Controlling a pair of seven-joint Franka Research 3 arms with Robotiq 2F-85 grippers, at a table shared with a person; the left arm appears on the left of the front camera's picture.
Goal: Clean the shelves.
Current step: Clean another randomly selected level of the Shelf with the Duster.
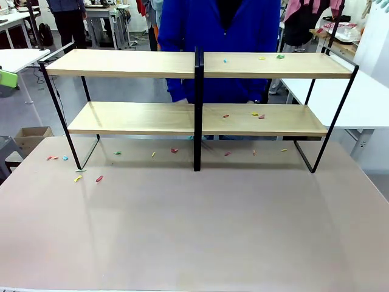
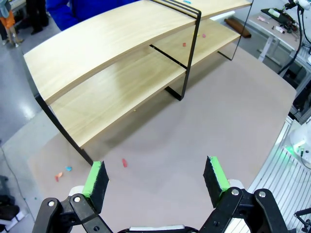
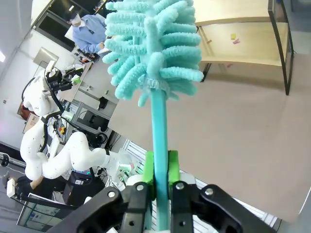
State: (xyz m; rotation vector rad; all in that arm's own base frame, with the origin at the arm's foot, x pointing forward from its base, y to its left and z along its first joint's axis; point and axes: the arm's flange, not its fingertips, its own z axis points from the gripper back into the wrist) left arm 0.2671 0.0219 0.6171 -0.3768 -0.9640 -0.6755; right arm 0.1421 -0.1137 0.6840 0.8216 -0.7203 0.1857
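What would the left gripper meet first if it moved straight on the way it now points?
Most likely the bare tabletop, just in front of the lower board of the shelves. The open left gripper aims down at it; a red scrap lies off to one side. Depth is uncertain.

Left gripper (image 2: pixel 156 177), bottom centre of the left wrist view: jaws spread wide, green pads (image 2: pixel 97 178) facing each other across the gap, black linkages along the lower edge. Right gripper (image 3: pixel 162 172), bottom centre of the right wrist view: jaws closed, pads clamped on the handle of a teal duster (image 3: pixel 155 63), which rises to the upper frame.
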